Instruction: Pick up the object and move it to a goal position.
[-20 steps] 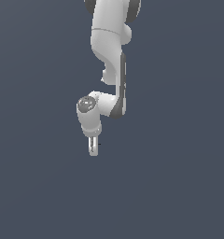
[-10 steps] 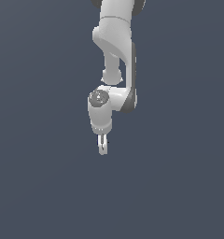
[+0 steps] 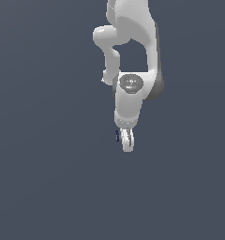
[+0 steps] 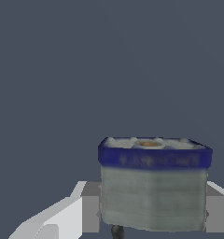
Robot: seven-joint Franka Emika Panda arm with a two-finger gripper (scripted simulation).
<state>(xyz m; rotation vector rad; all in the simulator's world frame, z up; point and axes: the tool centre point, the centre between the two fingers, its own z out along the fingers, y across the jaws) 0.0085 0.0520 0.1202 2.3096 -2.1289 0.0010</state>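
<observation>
A flat, featureless slate-grey ground [image 3: 48,178] fills both views; no seam, wall or edge of a room can be made out, and no shadow marks where the surface lies under the arm.

In the exterior view the glossy white jointed robot arm [image 3: 133,42] comes down from the top edge, bends through a rounded elbow, and ends in a wrist with a grey circular cap [image 3: 130,83]. Below it the white two-fingered gripper [image 3: 127,143] points downward. At this range the fingers read as one narrow pale shape, and only a thin dark-blue sliver shows just beside them on the exterior view's left, touching the gripper's base.

The wrist view gives what the exterior view cannot. There the small blocky object with a dark-blue upper band and greyish-green sides [image 4: 153,184] sits large between the two white fingers [image 4: 62,217], one to each side of it, with grey pads pressed against its flanks. Its top face is pale with a small orange-brown spot in the middle. The gripper is clenched on this object, holding it between the fingertips. Whether the object rests on the ground or hangs clear of it cannot be told from either view.
</observation>
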